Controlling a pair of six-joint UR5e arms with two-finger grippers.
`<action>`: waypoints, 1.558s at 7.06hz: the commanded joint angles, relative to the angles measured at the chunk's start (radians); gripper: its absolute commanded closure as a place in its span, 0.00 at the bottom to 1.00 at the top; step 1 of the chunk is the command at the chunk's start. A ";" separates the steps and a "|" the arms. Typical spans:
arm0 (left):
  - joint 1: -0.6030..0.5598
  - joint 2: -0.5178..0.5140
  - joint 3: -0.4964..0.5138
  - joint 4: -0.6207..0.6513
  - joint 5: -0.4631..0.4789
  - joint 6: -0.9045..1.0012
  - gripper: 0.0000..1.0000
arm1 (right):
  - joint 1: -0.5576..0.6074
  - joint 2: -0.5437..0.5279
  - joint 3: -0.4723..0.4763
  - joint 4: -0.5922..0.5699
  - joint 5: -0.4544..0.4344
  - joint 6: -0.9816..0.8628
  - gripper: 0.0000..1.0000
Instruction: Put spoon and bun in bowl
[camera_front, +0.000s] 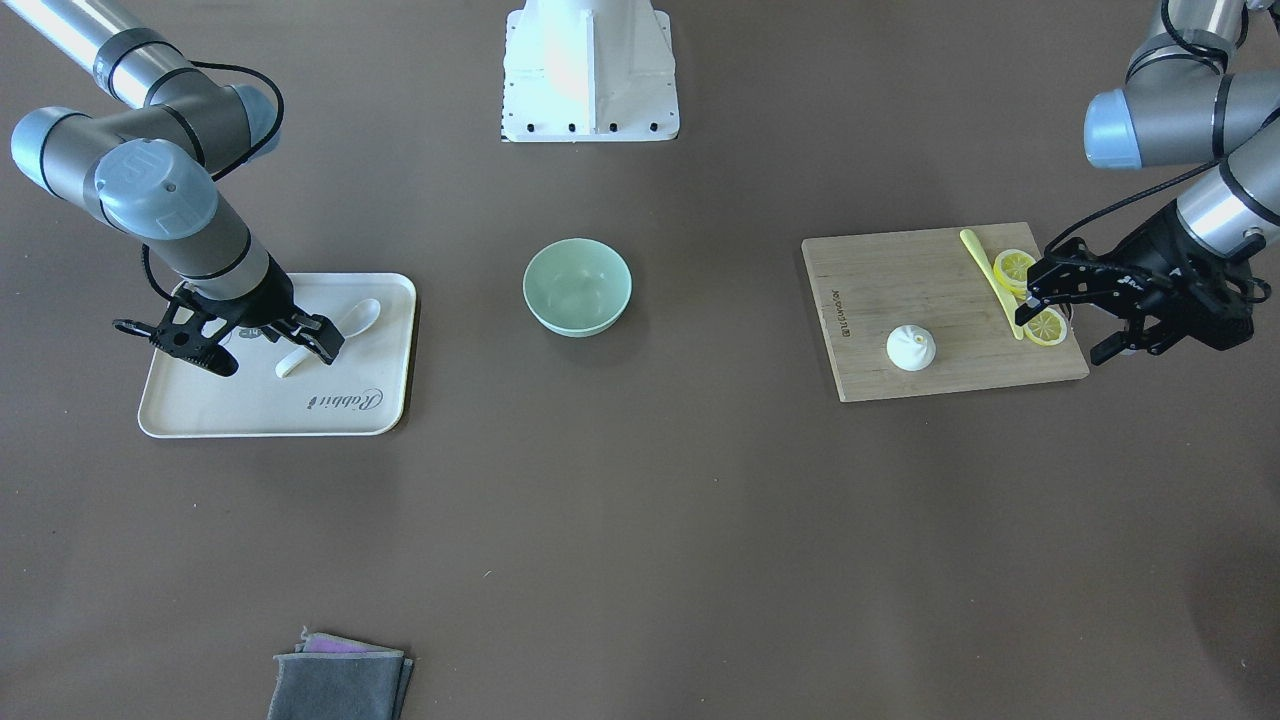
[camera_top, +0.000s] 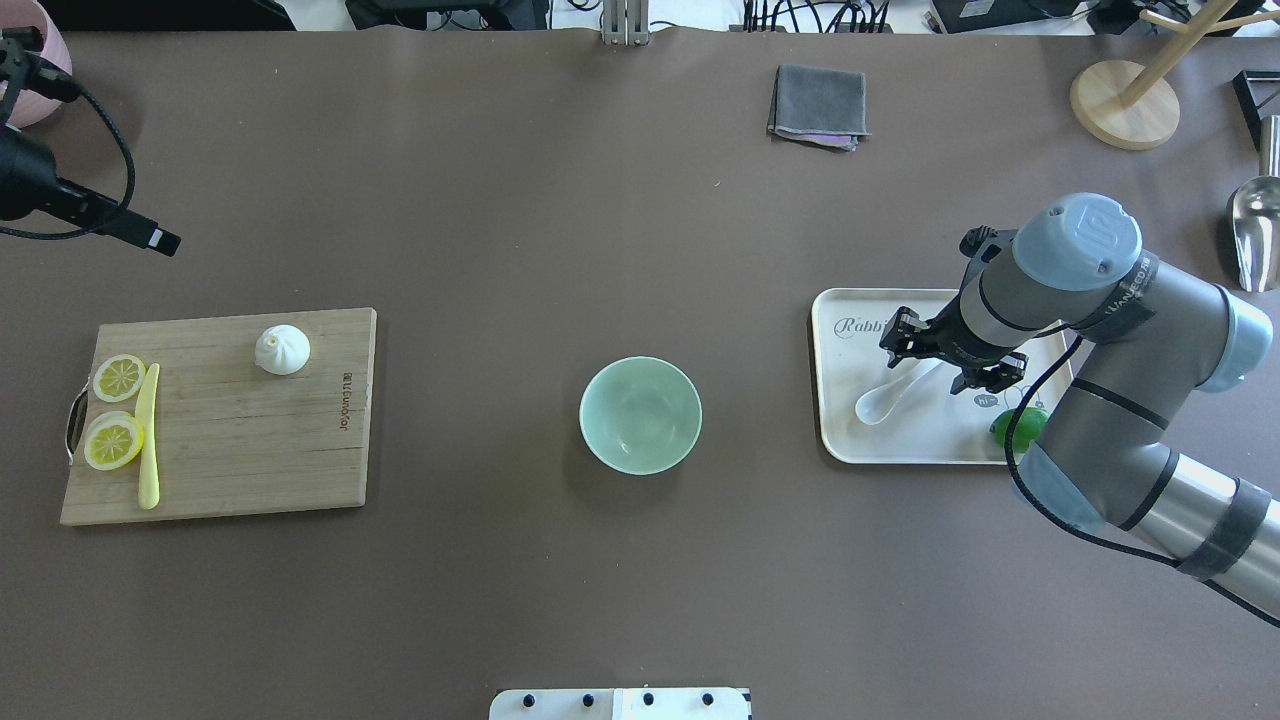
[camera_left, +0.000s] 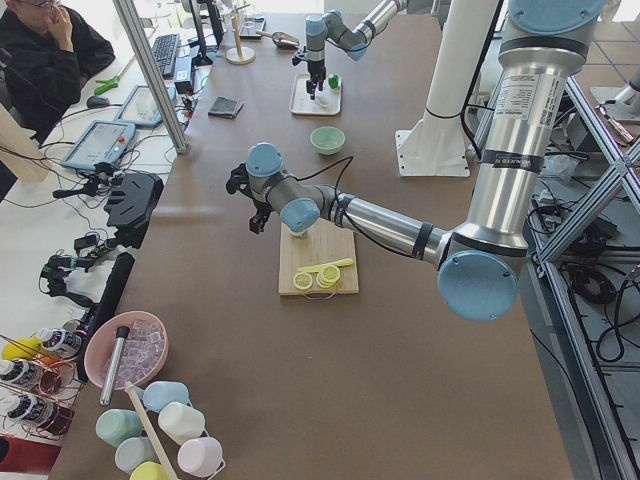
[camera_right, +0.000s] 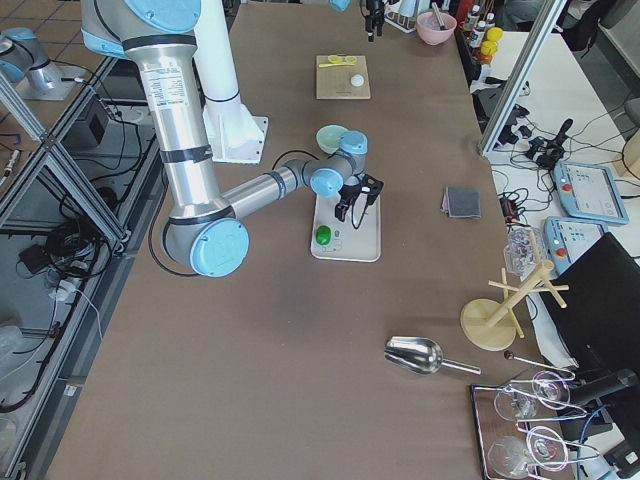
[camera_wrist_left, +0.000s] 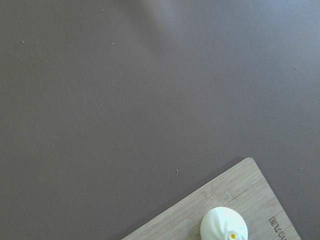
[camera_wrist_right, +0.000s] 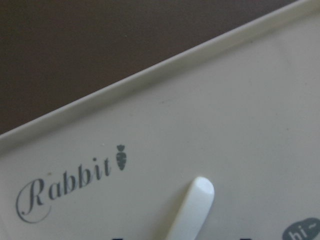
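Observation:
The mint-green bowl (camera_front: 577, 286) (camera_top: 640, 415) stands empty at the table's middle. The cream-white spoon (camera_front: 345, 325) (camera_top: 890, 395) lies on a cream tray (camera_front: 250, 410) (camera_top: 850, 440). My right gripper (camera_front: 270, 350) (camera_top: 945, 358) is open low over the tray, its fingers on either side of the spoon's handle (camera_wrist_right: 197, 200). The white pleated bun (camera_front: 911, 348) (camera_top: 282, 350) (camera_wrist_left: 224, 226) sits on a wooden cutting board (camera_front: 900, 290) (camera_top: 220, 440). My left gripper (camera_front: 1068, 325) is open and empty, held high above the board's outer end, apart from the bun.
Two lemon slices (camera_top: 118, 377) and a thin yellow knife (camera_top: 148, 430) lie on the board's outer end. A green lime (camera_top: 1018, 425) sits on the tray under the right arm. A folded grey cloth (camera_top: 818, 105) lies at the side opposite the robot's base. The robot's base (camera_front: 590, 70) stands behind the bowl.

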 joint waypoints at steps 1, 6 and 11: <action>-0.002 0.000 0.000 0.000 0.000 0.000 0.02 | -0.009 -0.003 -0.004 0.000 -0.006 0.000 0.47; 0.000 -0.008 -0.002 -0.002 0.000 -0.005 0.02 | 0.012 -0.004 0.046 -0.006 0.006 -0.002 1.00; 0.148 -0.038 -0.003 -0.003 0.183 -0.102 0.02 | -0.010 0.229 0.234 -0.376 0.022 0.000 1.00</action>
